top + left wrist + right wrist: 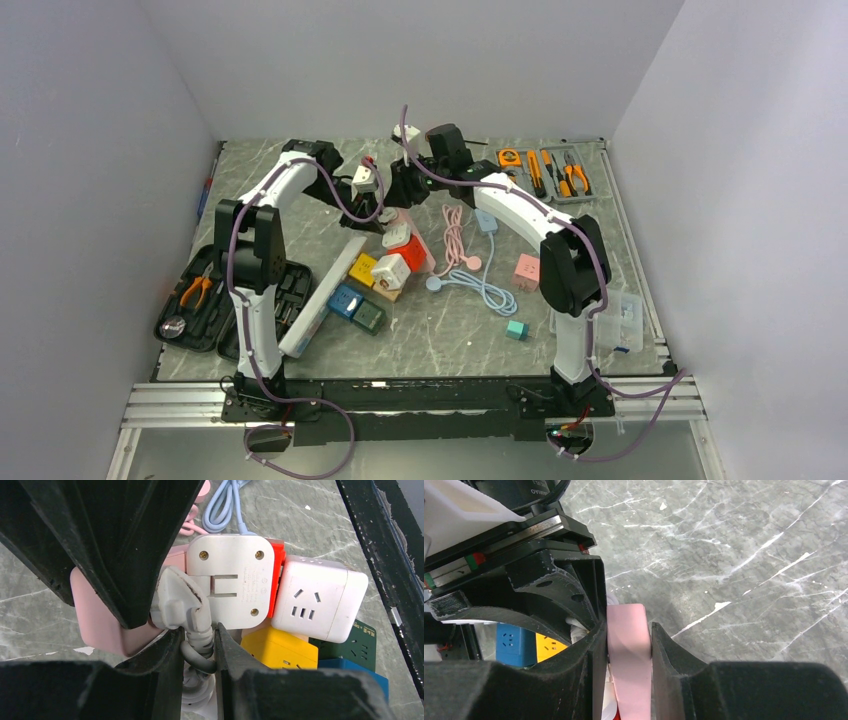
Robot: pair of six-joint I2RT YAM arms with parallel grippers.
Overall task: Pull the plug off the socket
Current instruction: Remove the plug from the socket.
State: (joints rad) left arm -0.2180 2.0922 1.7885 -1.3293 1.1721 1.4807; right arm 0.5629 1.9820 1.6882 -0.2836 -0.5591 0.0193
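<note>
Left wrist view: white plug [177, 600] sits against the pink socket [100, 625], its cord neck pinched in my nearly closed left hand [197, 645]. My right hand [628, 640] clamps the pink socket by both faces. Coloured cubes [280, 647] crowd the table [310, 525] just beside it.

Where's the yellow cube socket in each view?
Top external: yellow cube socket sits left of centre, among the cube cluster.
Left wrist: bottom, right of centre.
Right wrist: lower left, partly hidden.
Shared landmark: blue cube socket beside it.
</note>
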